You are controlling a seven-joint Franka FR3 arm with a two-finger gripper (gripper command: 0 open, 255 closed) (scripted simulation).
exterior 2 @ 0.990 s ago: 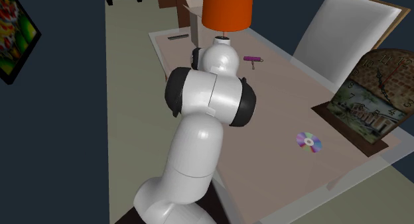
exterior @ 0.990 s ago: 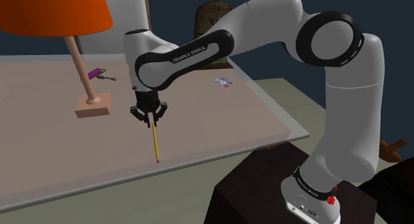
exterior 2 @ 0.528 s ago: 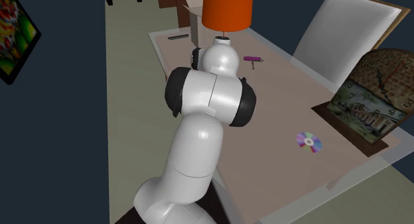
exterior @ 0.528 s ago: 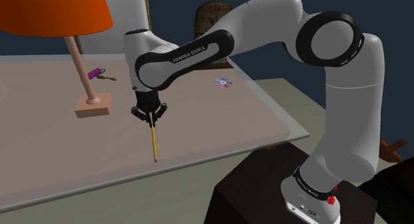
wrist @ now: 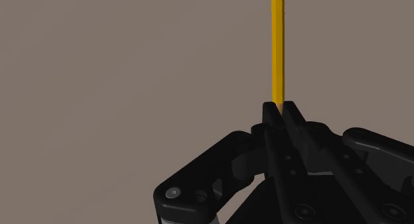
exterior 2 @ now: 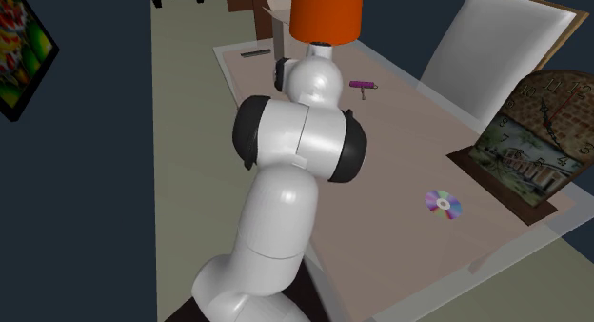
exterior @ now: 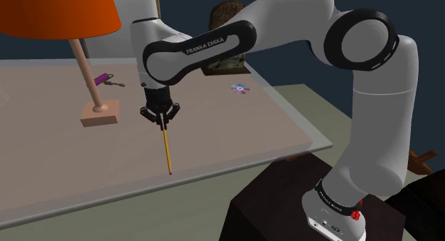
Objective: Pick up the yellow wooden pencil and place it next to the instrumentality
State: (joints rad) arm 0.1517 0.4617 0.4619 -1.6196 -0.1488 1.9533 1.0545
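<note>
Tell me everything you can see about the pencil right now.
The pencil is a thin, straight, plain orange-yellow stick. One end is clasped between the shut fingers of the gripper. In the shoulder view the rest slants away from it toward the near edge of the table. Whether its far tip touches the table cannot be told. Nothing else touches it.

— How's the light?
— Soft and even, coming from above: the arm (exterior: 371, 97) is bright on top and grey underneath. The desk (exterior: 235, 132) has a faint sheen and a paler, glassy border.
— And behind?
— The walls (exterior: 431, 18) are dim, dark blue. In the wrist view the pencil (wrist: 278, 44) is evenly yellow, and the black gripper (wrist: 282, 109) catches faint edge highlights.
</note>
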